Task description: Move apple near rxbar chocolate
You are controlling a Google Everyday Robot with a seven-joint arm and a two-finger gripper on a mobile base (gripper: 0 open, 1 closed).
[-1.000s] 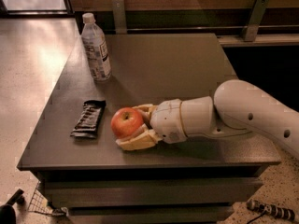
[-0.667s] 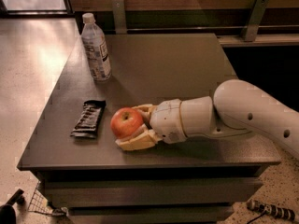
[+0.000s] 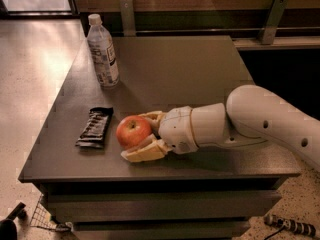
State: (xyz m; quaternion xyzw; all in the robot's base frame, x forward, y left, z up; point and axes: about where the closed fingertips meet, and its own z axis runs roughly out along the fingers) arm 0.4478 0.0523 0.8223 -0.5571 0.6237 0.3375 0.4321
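The red-orange apple [image 3: 133,131] rests on the dark table [image 3: 175,69] near its front edge. My gripper [image 3: 134,136] reaches in from the right, one tan finger [image 3: 151,116] behind the apple and one in front. The gripper is opening around the apple. The rxbar chocolate [image 3: 95,127], a flat black wrapper with pale lettering, lies on the table just left of the apple, a narrow gap between them.
A clear plastic water bottle [image 3: 103,51] with a white cap stands upright at the table's back left. The table's front edge runs close below the gripper. My white arm [image 3: 270,119] crosses the table's right side. A wire object [image 3: 47,219] lies on the floor at lower left.
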